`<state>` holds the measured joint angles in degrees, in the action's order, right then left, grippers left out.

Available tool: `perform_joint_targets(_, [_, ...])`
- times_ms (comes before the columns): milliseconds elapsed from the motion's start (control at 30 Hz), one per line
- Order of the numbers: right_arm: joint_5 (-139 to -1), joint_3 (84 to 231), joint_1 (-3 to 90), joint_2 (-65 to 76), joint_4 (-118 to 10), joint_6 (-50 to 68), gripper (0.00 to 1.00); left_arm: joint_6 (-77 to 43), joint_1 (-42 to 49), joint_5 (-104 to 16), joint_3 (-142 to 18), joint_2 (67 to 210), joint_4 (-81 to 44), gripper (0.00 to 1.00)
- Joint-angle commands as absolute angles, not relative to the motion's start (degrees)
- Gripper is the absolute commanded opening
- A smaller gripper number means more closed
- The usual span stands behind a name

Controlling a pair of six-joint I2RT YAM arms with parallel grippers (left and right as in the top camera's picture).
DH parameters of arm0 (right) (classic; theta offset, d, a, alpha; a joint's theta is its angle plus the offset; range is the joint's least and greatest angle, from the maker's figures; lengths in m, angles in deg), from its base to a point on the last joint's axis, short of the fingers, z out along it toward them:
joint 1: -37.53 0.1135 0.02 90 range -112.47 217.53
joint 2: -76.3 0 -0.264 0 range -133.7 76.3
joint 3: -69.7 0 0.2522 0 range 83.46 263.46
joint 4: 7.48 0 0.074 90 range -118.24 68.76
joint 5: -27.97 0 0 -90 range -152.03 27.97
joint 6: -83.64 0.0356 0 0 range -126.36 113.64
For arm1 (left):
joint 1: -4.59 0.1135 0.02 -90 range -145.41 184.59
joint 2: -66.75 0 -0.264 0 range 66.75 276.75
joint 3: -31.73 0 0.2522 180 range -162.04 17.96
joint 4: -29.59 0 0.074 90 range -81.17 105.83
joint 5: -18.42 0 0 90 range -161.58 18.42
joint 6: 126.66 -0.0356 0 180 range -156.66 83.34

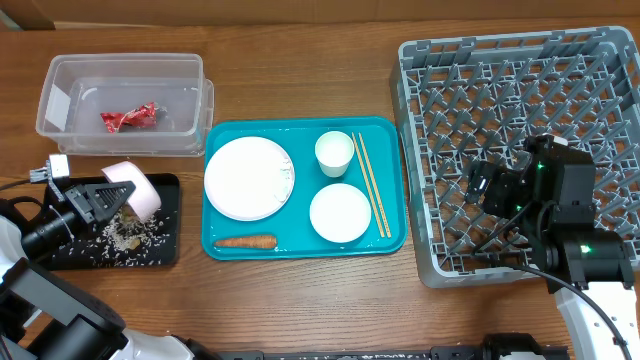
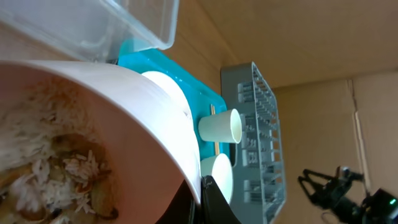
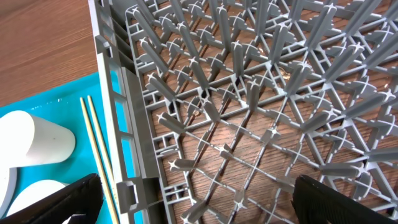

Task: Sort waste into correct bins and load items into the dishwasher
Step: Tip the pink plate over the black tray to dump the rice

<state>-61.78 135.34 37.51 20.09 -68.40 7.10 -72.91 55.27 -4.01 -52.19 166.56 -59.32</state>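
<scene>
My left gripper is shut on the rim of the pale pink bowl, which is tipped on its side over the black tray. Rice crumbs lie in the tray, and more crumbs cling inside the bowl. A red wrapper lies in the clear tub. The teal tray carries a white plate, a cup, a small white bowl, chopsticks and a carrot. My right gripper hangs open and empty over the grey dish rack.
The rack fills the right side of the wooden table, with its near-left wall right beside the chopsticks and cup. The tub stands behind the black tray at the far left.
</scene>
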Motion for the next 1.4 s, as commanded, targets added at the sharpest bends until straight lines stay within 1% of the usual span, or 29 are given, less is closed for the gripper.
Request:
perform_joint_targets(0, [-61.5, 136.8, 37.1, 20.5, -68.1, 6.8, 1.0, -84.7, 55.5, 0.1, -51.8, 166.8, -60.5, 0.04])
perform_joint_targets(33, [-61.5, 136.8, 37.1, 20.5, -68.1, 6.8, 1.0, -87.4, 55.5, 0.6, -51.7, 166.8, -61.1, 0.04])
perform_joint_targets(133, [-61.5, 136.8, 37.1, 20.5, -68.1, 6.8, 1.0, -89.0, 55.5, 1.2, -51.5, 166.8, -61.5, 0.04])
perform_joint_targets(267, [-61.4, 136.8, 37.1, 20.5, -68.1, 6.8, 1.0, -97.5, 55.5, 2.5, -51.5, 166.8, -66.5, 0.04])
perform_joint_targets(400, [-61.5, 136.8, 37.1, 20.5, -68.1, 6.8, 1.0, -97.5, 55.5, 2.4, -51.4, 166.8, -66.7, 0.04])
perform_joint_targets(600, [-61.5, 136.8, 37.1, 20.5, -68.1, 6.8, 1.0, -95.9, 56.0, 1.9, -48.4, 166.8, -63.8, 0.04])
perform_joint_targets(667, [-61.4, 136.8, 37.1, 20.5, -68.1, 6.8, 1.0, -91.9, 56.2, 3.7, -47.3, 166.8, -62.2, 0.04])
perform_joint_targets(700, [-61.5, 136.8, 37.1, 20.5, -68.1, 6.8, 1.0, -93.9, 56.2, 3.0, -46.9, 166.8, -61.2, 0.04])
perform_joint_targets(733, [-61.5, 136.8, 37.1, 20.5, -68.1, 6.8, 1.0, -87.8, 56.4, 3.4, -46.7, 167.5, -58.3, 0.04])
perform_joint_targets(900, [-61.5, 136.8, 37.1, 20.5, -68.4, 6.8, 1.0, -83.8, 56.7, 2.7, -46.0, 168.1, -55.4, 0.04])
perform_joint_targets(1000, [-61.5, 136.8, 37.1, 20.5, -68.4, 6.8, 1.0, -77.8, 56.8, -0.1, -45.7, 170.7, -51.1, 0.04])
perform_joint_targets(1033, [-61.5, 136.8, 37.1, 20.5, -68.4, 6.8, 1.0, -77.8, 56.8, 0.5, -45.7, 171.4, -51.2, 0.04])
perform_joint_targets(1100, [-61.5, 136.8, 37.1, 20.5, -68.6, 6.8, 1.0, -80.3, 56.8, 5.4, -45.7, 173.6, -54.9, 0.04])
perform_joint_targets(1133, [-61.5, 136.8, 37.1, 20.5, -68.9, 6.8, 1.0, -88.0, 56.8, 7.2, -45.6, 174.1, -58.1, 0.04])
perform_joint_targets(1200, [-61.4, 136.8, 37.1, 20.5, -69.5, 6.7, 1.0, -86.0, 56.9, 7.4, -45.6, 174.6, -58.0, 0.04])
perform_joint_targets(1333, [-61.4, 136.8, 37.1, 20.5, -69.8, 6.7, 1.0, -90.4, 57.1, 8.0, -45.6, 174.6, -60.0, 0.04])
perform_joint_targets(1367, [-61.4, 136.8, 37.1, 20.5, -69.8, 6.7, 1.0, -89.6, 57.1, 8.5, -45.6, 174.8, -60.4, 0.04])
